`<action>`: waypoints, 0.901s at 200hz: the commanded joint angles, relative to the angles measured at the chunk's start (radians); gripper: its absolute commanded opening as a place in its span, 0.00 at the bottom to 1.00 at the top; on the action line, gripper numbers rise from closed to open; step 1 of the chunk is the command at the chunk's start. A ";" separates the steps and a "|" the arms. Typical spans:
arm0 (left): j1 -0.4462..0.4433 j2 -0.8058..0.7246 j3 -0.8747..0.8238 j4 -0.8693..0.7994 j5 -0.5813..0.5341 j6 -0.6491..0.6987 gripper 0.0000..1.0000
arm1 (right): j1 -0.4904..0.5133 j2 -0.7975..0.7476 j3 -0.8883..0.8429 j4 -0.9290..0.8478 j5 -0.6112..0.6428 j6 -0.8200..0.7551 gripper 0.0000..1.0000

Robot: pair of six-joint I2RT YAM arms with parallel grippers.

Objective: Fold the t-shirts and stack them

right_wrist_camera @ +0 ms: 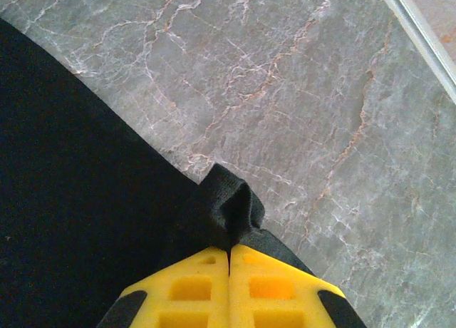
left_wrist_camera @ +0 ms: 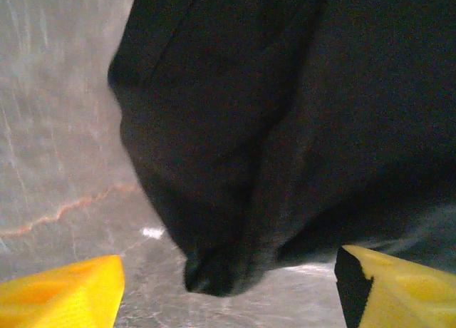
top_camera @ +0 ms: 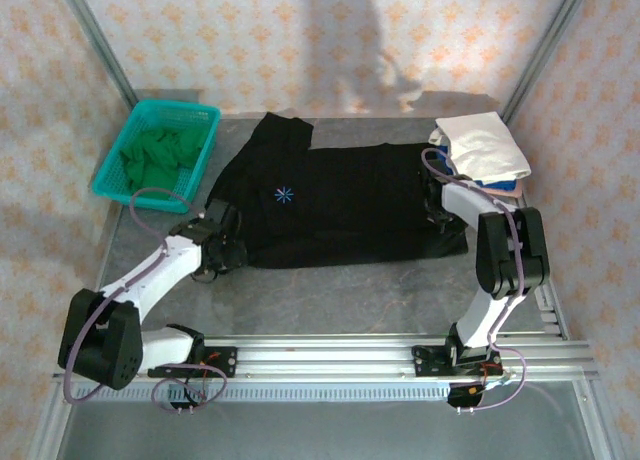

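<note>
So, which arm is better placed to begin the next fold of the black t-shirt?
Probably the right: the right gripper is shut on an edge of the black t-shirt, while the left gripper stands open, with the cloth lying free before it.

Large t-shirt (top_camera: 340, 205) between basket (top_camera: 180, 106) at left and folded shirts (top_camera: 487, 145) at right

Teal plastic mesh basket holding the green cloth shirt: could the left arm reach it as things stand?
Probably yes. The left claw stands open and empty at the large black t-shirt's left edge; the teal plastic mesh basket lies close on that side, with bare table between.
</note>
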 commanded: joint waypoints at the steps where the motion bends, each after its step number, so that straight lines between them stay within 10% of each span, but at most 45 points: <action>1: -0.002 0.033 -0.019 0.155 0.001 -0.069 0.73 | -0.007 0.006 0.028 -0.019 0.002 -0.012 0.00; 66: 0.011 0.125 0.088 0.027 -0.140 -0.014 0.00 | -0.016 -0.016 0.013 -0.033 0.017 -0.009 0.00; 140: 0.095 0.093 0.066 -0.140 -0.280 -0.093 0.02 | -0.045 -0.011 -0.011 -0.017 -0.041 -0.001 0.00; 180: 0.136 0.142 0.064 -0.123 -0.249 -0.093 0.26 | -0.044 -0.002 -0.009 -0.026 -0.036 0.002 0.00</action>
